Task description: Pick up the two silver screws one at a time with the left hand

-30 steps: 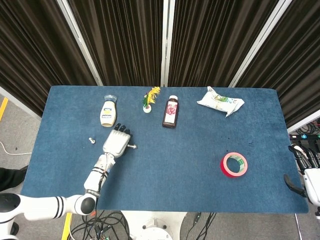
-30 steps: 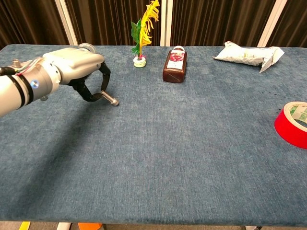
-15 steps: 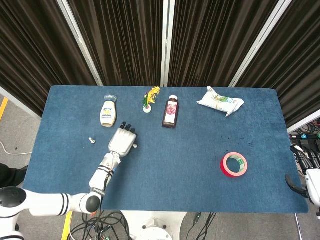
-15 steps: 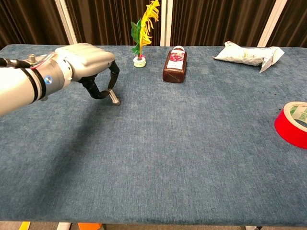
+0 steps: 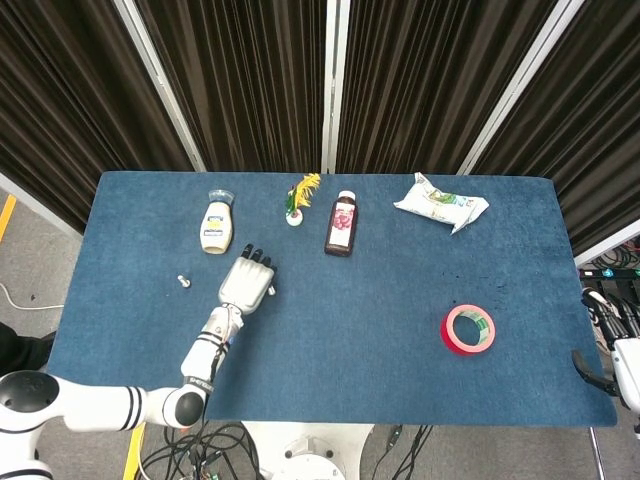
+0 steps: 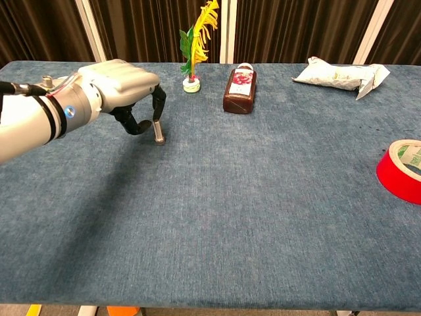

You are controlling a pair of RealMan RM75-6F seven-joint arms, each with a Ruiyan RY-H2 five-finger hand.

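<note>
Left hand (image 6: 115, 85) about a third of the way in from the surface's (image 6: 263, 197) left edge, fingers (image 6: 158, 105) pinching one screw (image 6: 158, 133), tip apparently touching the cloth. Second screw (image 5: 183, 281) lying further left. Likely to slip: thin pinch, small smooth shank. Right hand (image 5: 622, 350) off the right edge, fingers' state unclear. No open containers.

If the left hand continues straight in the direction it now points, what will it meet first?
Probably the cloth, as the hand tilts slightly down: in the head view the left hand points up the table and slightly right, toward the yellow flower. Depth is unclear.
</note>
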